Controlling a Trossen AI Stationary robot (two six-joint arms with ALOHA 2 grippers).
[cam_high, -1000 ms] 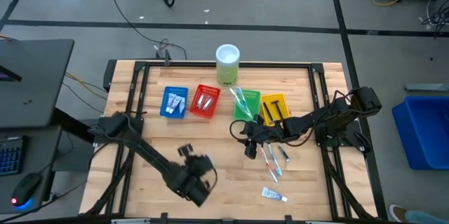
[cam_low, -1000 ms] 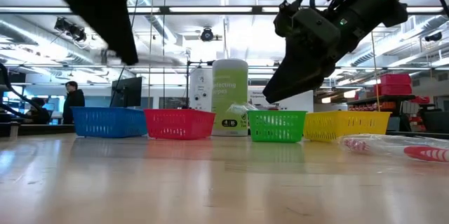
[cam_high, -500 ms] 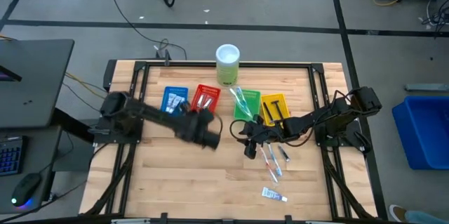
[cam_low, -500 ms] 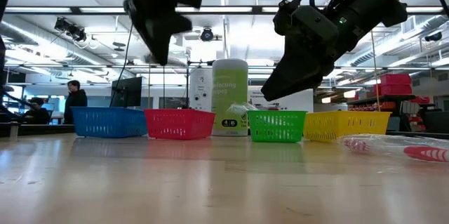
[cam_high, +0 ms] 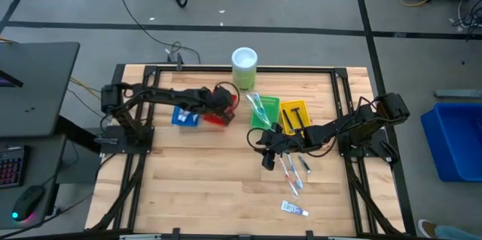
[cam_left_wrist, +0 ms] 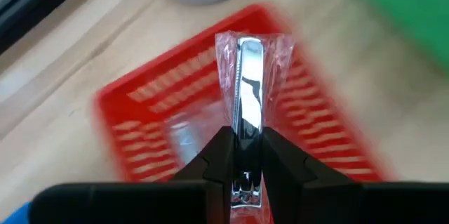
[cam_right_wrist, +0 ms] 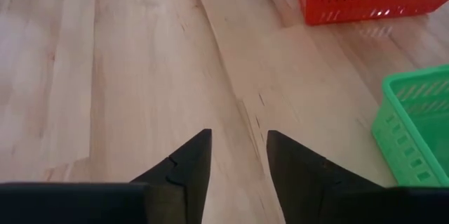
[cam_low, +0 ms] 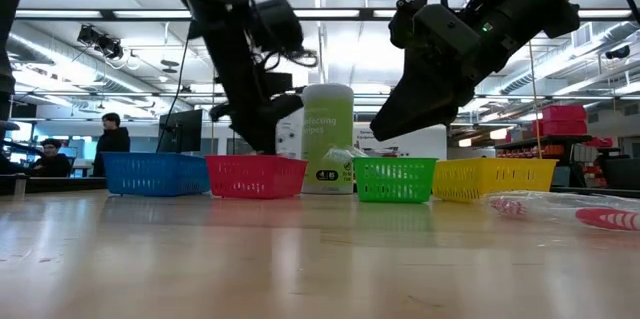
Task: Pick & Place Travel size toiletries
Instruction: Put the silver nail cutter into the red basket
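While the left arm reaches across the worktop, the scene reads as follows.
Left gripper: above the red tray; its fingers are pinched on a shiny metal item in a clear wrapper, which sticks out forward over the tray.
Left gripper, high view: at, over the red tray, next to the blue tray.
Right gripper: above bare wood near the middle of the worktop, fingers apart with a narrow gap and nothing between them.
Right gripper, high view: at, just in front of the green tray.
Loose toiletries: toothbrushes lie on the worktop beside the right gripper; a small white tube lies nearer the front edge.
Yellow tray: beside the green one, holding dark sticks.
Pale green cylinder: behind the trays.
Background, low view: a person in the room beyond the blue tray.
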